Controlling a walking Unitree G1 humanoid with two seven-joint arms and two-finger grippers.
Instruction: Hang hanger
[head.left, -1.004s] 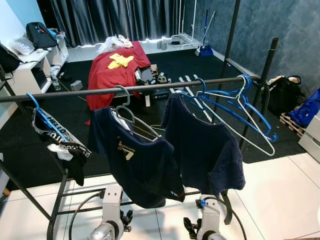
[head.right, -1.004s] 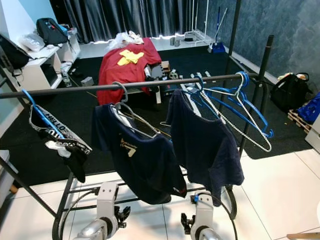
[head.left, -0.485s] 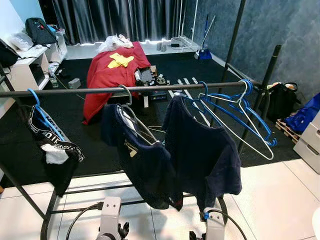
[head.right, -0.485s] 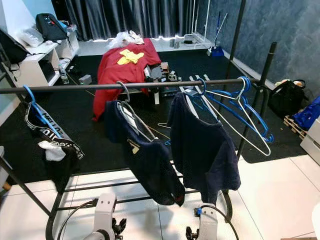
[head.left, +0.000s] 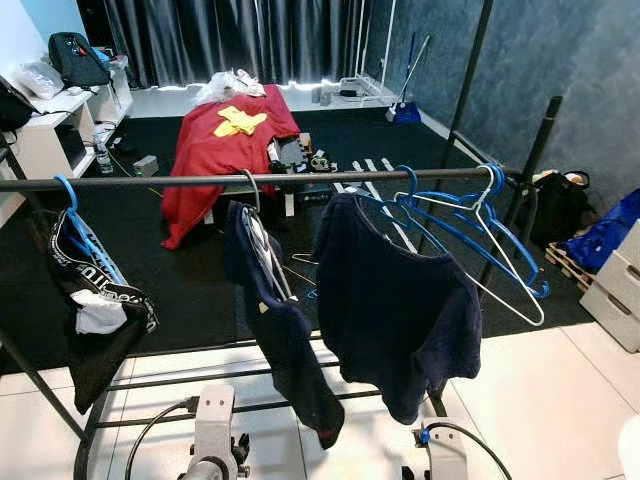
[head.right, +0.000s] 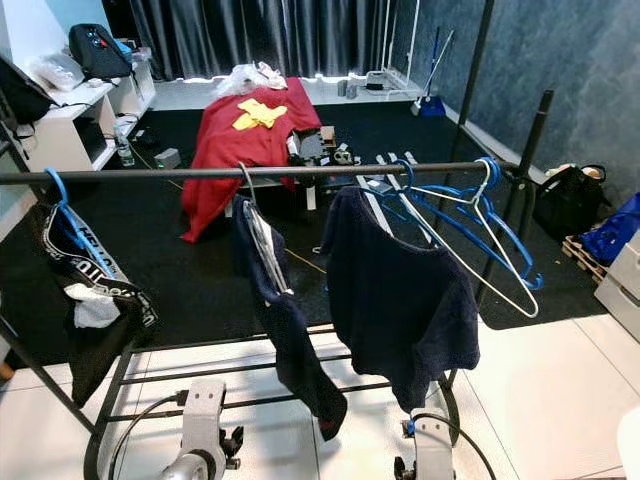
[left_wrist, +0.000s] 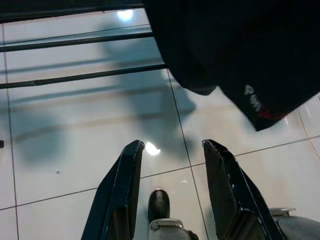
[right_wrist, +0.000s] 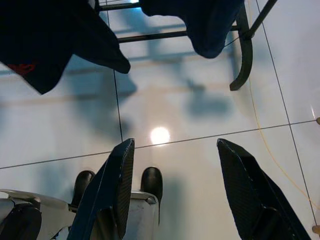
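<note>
From where I stood, the black rail (head.left: 150, 181) crossed the room, and at its left end a blue hanger (head.left: 85, 230) carried a patterned garment (head.left: 95, 320). Toward the middle, a grey hanger (head.left: 262, 245) with a dark shirt (head.left: 285, 340) was hooked on the rail, turned almost edge-on. Beside it hung a second dark shirt (head.left: 395, 310), and then a bunch of empty blue hangers (head.left: 480, 235) near the right post.

My worry was the grey hanger: the shirt sat unevenly on it, so it seemed it could slide off, or a swing could unhook it.

Low down, the left pincer (left_wrist: 170, 180) was open wide over the white floor tiles (left_wrist: 75, 125), holding nothing, just below the shirt's hem. The right pincer (right_wrist: 172, 195) was also spread wide and empty.
</note>
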